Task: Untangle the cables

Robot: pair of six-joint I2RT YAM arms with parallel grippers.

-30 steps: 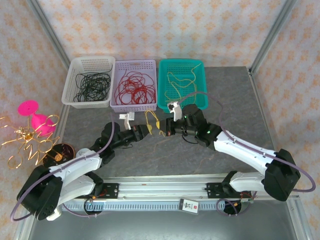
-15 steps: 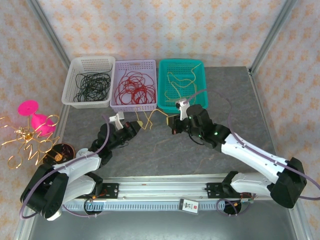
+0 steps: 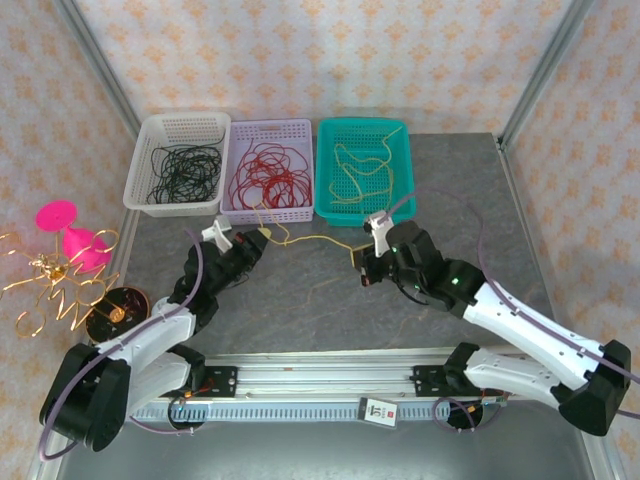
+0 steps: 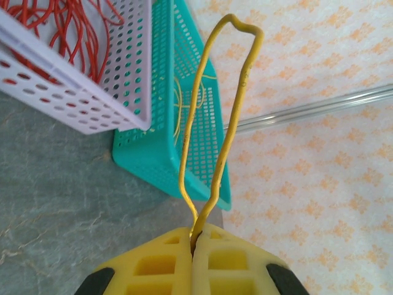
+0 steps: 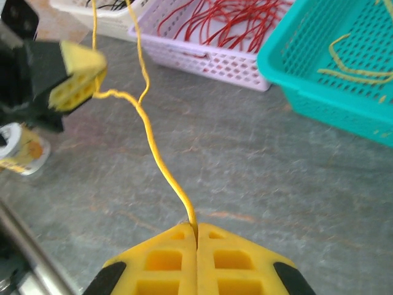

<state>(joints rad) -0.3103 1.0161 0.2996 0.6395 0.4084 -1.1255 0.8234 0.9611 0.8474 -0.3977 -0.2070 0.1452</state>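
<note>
Yellow cable pinched by left gripper and right gripper, apparently above table

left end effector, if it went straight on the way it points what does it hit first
Probably the teal basket: its near corner lies straight ahead of the left end effector, behind the yellow cable it pinches. Depth is unclear, so that is a guess.

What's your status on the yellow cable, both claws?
Left claw shut on yellow cable. Right claw shut on same cable. Cable strung between them, kinked near left claw. Lilac basket close behind.
</note>
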